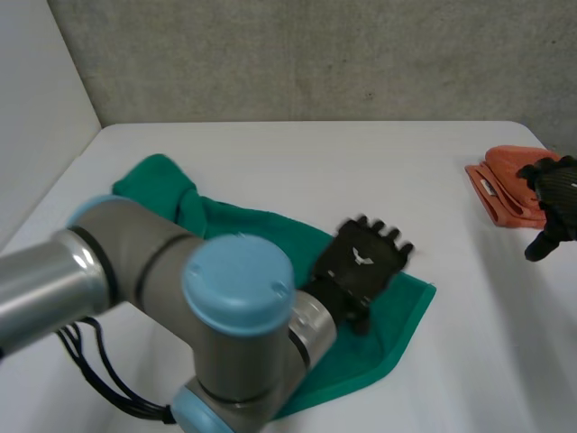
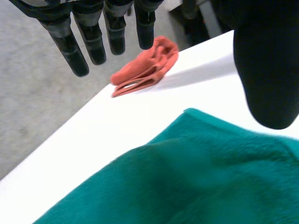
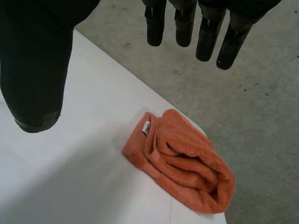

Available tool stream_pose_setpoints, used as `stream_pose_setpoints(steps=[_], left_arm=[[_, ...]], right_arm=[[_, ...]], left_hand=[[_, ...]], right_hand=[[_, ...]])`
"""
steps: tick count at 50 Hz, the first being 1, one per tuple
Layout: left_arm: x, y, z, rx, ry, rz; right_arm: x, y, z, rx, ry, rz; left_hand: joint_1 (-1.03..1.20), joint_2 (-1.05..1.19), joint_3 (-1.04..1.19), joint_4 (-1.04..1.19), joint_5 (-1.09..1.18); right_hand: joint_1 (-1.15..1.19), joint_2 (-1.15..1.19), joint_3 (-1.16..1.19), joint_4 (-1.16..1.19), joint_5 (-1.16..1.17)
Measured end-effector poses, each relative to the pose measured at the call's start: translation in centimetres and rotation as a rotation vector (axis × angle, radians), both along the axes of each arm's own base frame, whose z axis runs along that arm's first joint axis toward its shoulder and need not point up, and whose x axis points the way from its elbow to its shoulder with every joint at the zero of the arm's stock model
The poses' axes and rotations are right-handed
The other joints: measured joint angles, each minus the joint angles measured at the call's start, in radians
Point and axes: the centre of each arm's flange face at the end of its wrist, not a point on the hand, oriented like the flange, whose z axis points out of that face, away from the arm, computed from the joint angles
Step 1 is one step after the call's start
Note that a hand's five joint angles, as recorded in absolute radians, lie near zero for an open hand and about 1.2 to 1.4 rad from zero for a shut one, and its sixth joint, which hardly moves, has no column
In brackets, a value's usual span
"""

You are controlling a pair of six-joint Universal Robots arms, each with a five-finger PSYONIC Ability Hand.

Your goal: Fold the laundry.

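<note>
A green towel (image 1: 243,234) lies rumpled across the white table (image 1: 361,162), one end bunched at the far left. My left hand (image 1: 365,257) hovers open over its right part, fingers straight, holding nothing. In the left wrist view the green towel (image 2: 196,177) spreads beneath the left hand (image 2: 70,42), its edge under the thumb. A folded orange towel (image 1: 507,185) sits at the table's far right. My right hand (image 1: 554,203) is beside it, partly over its right end. In the right wrist view the right hand (image 3: 205,32) is open above the orange towel (image 3: 182,161), apart from it.
The left arm (image 1: 180,298) stretches over the near left of the table and hides part of the green towel. Bare tabletop (image 1: 451,234) separates the two towels. The orange towel lies close to the table's corner, with grey floor (image 3: 243,102) beyond.
</note>
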Motion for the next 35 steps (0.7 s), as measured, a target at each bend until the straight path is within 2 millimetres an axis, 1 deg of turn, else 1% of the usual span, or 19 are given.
stream_pose_setpoints(steps=[2,3,4,5,8,10,11,12,13,15,17,18,19,21,22,24,27,31,35], left_arm=[[0.5,-1.0,0.5,-0.014,0.005,0.036],[1.0,-2.0,1.0,-0.027,0.01,0.07],[1.8,-3.8,1.7,-0.049,0.017,0.122],[2.1,-4.4,2.0,-0.058,0.019,0.141],[4.7,-8.9,3.7,-0.115,0.025,0.266],[6.0,-10.9,4.2,-0.14,0.021,0.318],[7.4,-12.8,4.7,-0.164,0.009,0.369],[8.1,-13.7,4.8,-0.175,0.001,0.391],[9.8,-15.7,4.9,-0.2,-0.023,0.436],[10.9,-17.0,4.7,-0.214,-0.047,0.458],[12.6,-19.0,3.9,-0.229,-0.096,0.47],[13.0,-19.4,3.6,-0.231,-0.108,0.469],[13.7,-20.3,2.9,-0.234,-0.134,0.459],[14.2,-21.1,2.0,-0.234,-0.16,0.442],[14.7,-21.8,1.1,-0.235,-0.182,0.424],[15.0,-22.4,0.3,-0.236,-0.199,0.407],[15.3,-23.7,-1.3,-0.239,-0.228,0.379],[15.2,-25.1,-2.9,-0.254,-0.255,0.359],[14.9,-26.1,-4.0,-0.281,-0.28,0.349]], right_arm=[[0.2,0.2,-0.1,0.006,-0.001,0.009],[0.5,0.4,-0.3,0.012,-0.001,0.019],[1.0,0.7,-0.4,0.022,-0.003,0.041],[1.2,0.9,-0.5,0.026,-0.003,0.05],[2.9,2.1,-0.9,0.053,-0.008,0.127],[3.8,2.8,-1.0,0.066,-0.011,0.171],[4.7,3.7,-1.1,0.081,-0.014,0.222],[5.2,4.2,-1.1,0.089,-0.014,0.248],[6.3,5.4,-1.2,0.106,-0.015,0.311],[7.3,6.5,-1.2,0.12,-0.013,0.364],[8.7,8.3,-1.3,0.143,-0.006,0.448],[9.0,8.6,-1.3,0.147,-0.004,0.463],[9.9,9.8,-1.4,0.16,0.002,0.511],[10.5,10.8,-1.5,0.17,0.008,0.55],[11.2,11.8,-1.7,0.179,0.014,0.59],[11.7,12.6,-1.8,0.185,0.019,0.618],[12.9,14.5,-2.3,0.202,0.032,0.688],[13.9,16.0,-3.3,0.227,0.048,0.745],[14.7,16.8,-4.3,0.244,0.062,0.782]], left_hand=[[0.0,-0.01,-0.007,-0.009,-0.006],[0.0,-0.01,-0.007,-0.009,-0.006],[0.0,-0.01,-0.007,-0.009,-0.006],[0.0,-0.01,-0.007,-0.009,-0.006],[0.0,-0.01,-0.007,-0.009,-0.006],[0.0,-0.01,-0.007,-0.009,-0.006],[0.0,-0.01,-0.007,-0.009,-0.006],[0.0,-0.01,-0.007,-0.009,-0.006],[0.0,-0.01,-0.007,-0.009,-0.006],[0.0,-0.01,-0.007,-0.008,-0.005],[0.004,-0.008,-0.005,-0.006,-0.003],[0.004,-0.008,-0.005,-0.006,-0.003],[0.004,-0.006,-0.004,-0.006,-0.002],[0.027,0.017,0.014,0.018,0.028],[0.043,0.031,0.029,0.035,0.045],[0.06,0.046,0.044,0.053,0.062],[0.097,0.083,0.08,0.089,0.096],[0.152,0.138,0.136,0.144,0.153],[0.221,0.206,0.204,0.208,0.216]], right_hand=[[0.0,0.0,0.0,0.0,0.0],[0.0,0.0,0.0,0.0,0.0],[0.0,0.0,0.0,0.0,0.0],[0.0,0.0,0.0,0.0,0.0],[0.0,0.0,0.0,0.0,0.0],[0.0,0.0,0.0,0.0,0.0],[0.0,0.0,0.0,0.0,0.0],[0.0,0.0,0.0,0.0,0.0],[0.0,0.0,0.0,-0.001,0.0],[0.0,0.0,0.0,0.0,0.0],[0.0,0.0,0.0,0.0,0.0],[0.0,0.0,0.0,0.0,0.0],[0.0,0.0,0.0,0.0,0.0],[0.0,0.0,0.0,0.0,0.0],[0.0,0.0,0.0,0.0,0.0],[0.0,0.0,0.0,0.0,0.0],[0.0,0.0,0.0,0.0,0.0],[0.0,0.0,0.0,0.0,0.0],[0.0,0.0,0.0,0.0,0.0]])
